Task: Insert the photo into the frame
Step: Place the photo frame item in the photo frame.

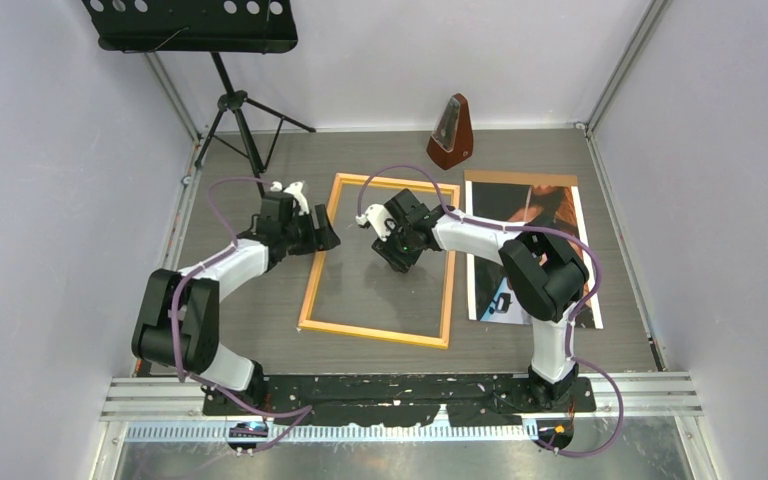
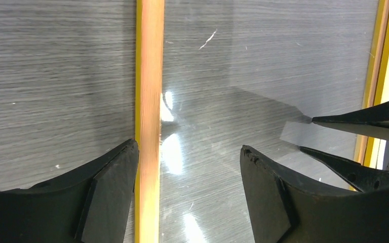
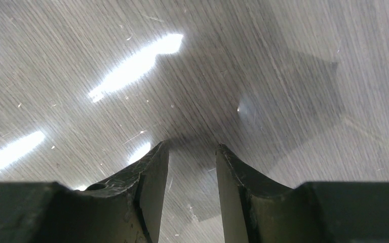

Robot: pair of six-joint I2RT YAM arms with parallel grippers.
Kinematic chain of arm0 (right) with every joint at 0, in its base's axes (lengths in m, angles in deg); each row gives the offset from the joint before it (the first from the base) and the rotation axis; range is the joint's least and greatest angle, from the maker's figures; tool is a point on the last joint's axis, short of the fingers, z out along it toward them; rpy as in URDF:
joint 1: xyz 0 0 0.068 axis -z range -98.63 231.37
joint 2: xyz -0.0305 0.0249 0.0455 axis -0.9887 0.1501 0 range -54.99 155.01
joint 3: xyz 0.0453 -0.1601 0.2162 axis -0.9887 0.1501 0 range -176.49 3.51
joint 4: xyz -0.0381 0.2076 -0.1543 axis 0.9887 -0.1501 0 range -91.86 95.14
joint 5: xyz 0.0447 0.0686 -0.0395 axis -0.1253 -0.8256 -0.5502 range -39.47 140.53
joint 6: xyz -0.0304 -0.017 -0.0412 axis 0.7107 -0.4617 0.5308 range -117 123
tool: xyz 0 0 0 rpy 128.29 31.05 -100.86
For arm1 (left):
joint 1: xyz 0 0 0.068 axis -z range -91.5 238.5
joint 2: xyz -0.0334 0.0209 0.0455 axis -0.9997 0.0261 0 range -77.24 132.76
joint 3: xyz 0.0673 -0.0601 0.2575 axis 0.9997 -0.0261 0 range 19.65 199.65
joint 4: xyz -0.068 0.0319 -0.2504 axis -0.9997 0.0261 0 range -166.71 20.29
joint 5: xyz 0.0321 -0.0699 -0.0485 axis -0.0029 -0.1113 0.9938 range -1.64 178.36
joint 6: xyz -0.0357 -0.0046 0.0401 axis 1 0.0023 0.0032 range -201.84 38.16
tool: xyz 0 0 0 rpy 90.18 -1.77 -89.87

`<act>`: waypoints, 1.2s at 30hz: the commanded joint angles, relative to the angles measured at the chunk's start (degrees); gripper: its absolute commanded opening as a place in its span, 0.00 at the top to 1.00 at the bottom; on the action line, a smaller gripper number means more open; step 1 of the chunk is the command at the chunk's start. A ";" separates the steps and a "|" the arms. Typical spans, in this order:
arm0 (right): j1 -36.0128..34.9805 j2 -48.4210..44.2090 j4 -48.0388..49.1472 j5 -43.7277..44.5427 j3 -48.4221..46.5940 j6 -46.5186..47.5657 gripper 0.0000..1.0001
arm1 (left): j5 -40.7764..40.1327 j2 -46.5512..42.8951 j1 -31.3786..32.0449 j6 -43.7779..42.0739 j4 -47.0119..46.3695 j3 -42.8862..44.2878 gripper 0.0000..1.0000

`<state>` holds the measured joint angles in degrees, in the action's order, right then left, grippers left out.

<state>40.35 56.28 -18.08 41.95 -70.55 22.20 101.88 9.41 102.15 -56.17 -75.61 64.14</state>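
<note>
The large rectangular glossy photo [image 1: 550, 205], dark and orange with a thin white border, is laid flat on the grey wood-grain tabletop [image 1: 360, 150]. It is set just beside the right strip of the large rectangular frame [image 1: 375, 334] of thin yellow-orange wood, and outside it. Its long axis is run near to far, parallel to the frame's long sides. Its near part is covered by the right arm.

The right end effector [image 1: 397, 262] is held to the left of the photo, over the inside of the frame. Its jaws are narrowly parted, with nothing between them. The left end effector [image 1: 325, 238] is placed at the frame's left strip, farther from the photo. Its jaws are spread wide and the strip is not gripped.

The right arm is judged the nearer. The photo would be reached by a move to the right across the frame's right strip.
</note>
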 commanded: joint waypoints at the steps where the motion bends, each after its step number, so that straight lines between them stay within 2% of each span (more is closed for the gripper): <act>1: 0.32 -0.26 0.86 1.32 -0.21 0.07 0.55 | -2.47 -3.34 -0.03 -4.12 4.37 3.38 0.27; 5: 0.32 -0.55 0.83 1.37 -0.10 -0.07 0.55 | -2.56 -3.51 -0.03 -5.33 6.78 5.55 0.23; 10: 0.63 -1.60 0.41 1.59 -0.54 -0.67 0.55 | -3.64 -2.22 -0.03 -7.65 10.60 9.14 0.06; 16: 1.51 -5.58 -0.85 2.13 -2.18 -1.61 0.52 | -3.92 2.82 -0.03 -9.94 15.63 13.77 0.04; 22: 2.33 -10.90 -1.94 3.94 -2.27 -2.25 0.37 | -0.09 8.96 -0.07 -11.11 19.21 16.37 0.07; 25: 3.29 -13.67 -2.36 4.30 -0.96 -2.50 0.26 | 0.97 10.85 -0.11 -12.17 20.78 17.14 0.10; 27: 4.11 -15.19 -2.43 4.45 0.20 -2.66 0.23 | 1.41 11.61 -0.11 -12.68 21.60 17.36 0.11; 36: 11.23 -20.05 -2.20 1.27 7.24 -3.84 0.23 | 4.58 14.44 -0.11 -12.94 23.54 16.64 0.27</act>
<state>48.42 39.25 -20.36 44.88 -66.29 19.58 103.56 22.87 102.15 -68.65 -53.80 80.16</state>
